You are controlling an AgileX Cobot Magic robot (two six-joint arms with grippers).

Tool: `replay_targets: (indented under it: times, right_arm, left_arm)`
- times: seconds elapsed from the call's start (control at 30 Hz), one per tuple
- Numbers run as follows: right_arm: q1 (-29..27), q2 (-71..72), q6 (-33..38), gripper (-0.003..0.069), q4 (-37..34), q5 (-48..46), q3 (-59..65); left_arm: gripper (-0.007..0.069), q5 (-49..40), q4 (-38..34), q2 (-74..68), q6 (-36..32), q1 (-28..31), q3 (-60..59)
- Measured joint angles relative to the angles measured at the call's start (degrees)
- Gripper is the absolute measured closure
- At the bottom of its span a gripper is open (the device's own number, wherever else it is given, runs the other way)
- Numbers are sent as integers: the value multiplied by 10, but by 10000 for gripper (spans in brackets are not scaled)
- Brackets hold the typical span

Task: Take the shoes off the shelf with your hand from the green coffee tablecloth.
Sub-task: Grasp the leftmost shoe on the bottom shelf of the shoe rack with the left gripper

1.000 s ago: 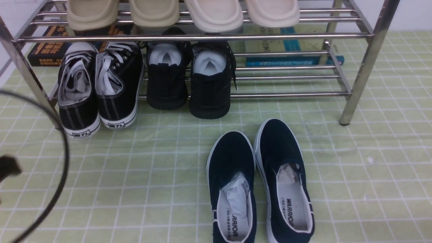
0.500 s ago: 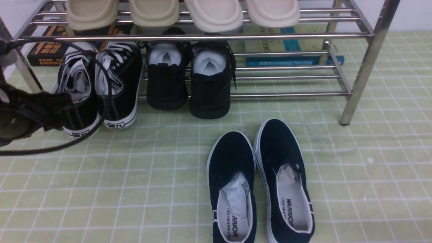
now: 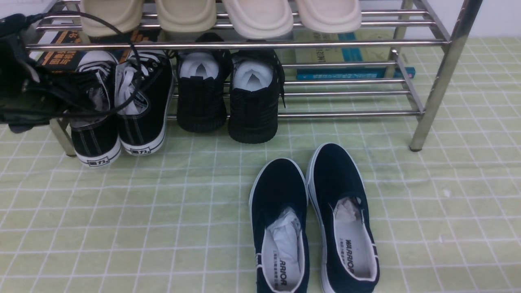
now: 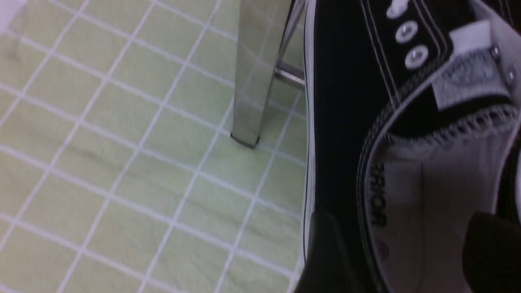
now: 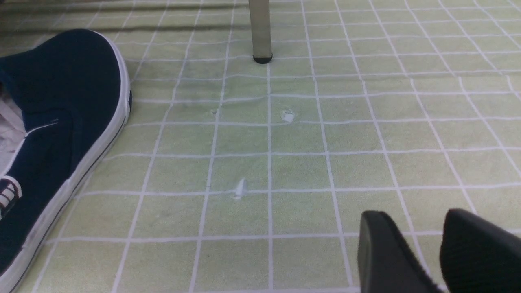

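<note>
My left gripper [image 4: 409, 252] has swung in from the left edge of the green coffee tablecloth [image 3: 163, 211]. A second ago only its cable [image 3: 136, 69] was showing. Now it's up at the left end of the shelf [image 3: 346, 114], over the shoes [image 3: 118, 110]. The jaws have sprung wide. One finger sits by the left shoe's outer wall, the other over the far side of its opening, nothing pinched yet. So I judge the reach is done and the grab comes next.

The shoes stand on the lower tier's left end, heels out over the front bar and down towards the cloth, pale inside. Beside them, mid-tier, the black knit sneakers [image 3: 228, 101], white paper in each. The rest of that tier is bare bars. Up top, cream slippers [image 3: 220, 14] in a row. Books [image 3: 350, 73] lie on the cloth behind.

In front, right of centre, the navy slip-ons [image 3: 313, 219] are off the shelf, paper in both. My right gripper [image 5: 423, 244] hangs low over bare cloth, fingers slightly parted, empty.
</note>
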State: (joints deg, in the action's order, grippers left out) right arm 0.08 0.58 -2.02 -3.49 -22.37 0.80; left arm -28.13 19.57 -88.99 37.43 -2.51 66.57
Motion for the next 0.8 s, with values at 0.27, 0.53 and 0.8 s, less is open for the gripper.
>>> replay_targets:
  times: [0.27,0.53,0.8]
  right_arm:
    - [0,0,0,422,0,0,0]
    - [0,0,0,422,0,0,0]
    - [0,0,0,422,0,0,0]
  left_arm:
    - [165,25,38,-65,0,0,12]
    - [179,61,74,-101,0,0,13]
    - [494,36,82,-103,0,0,13]
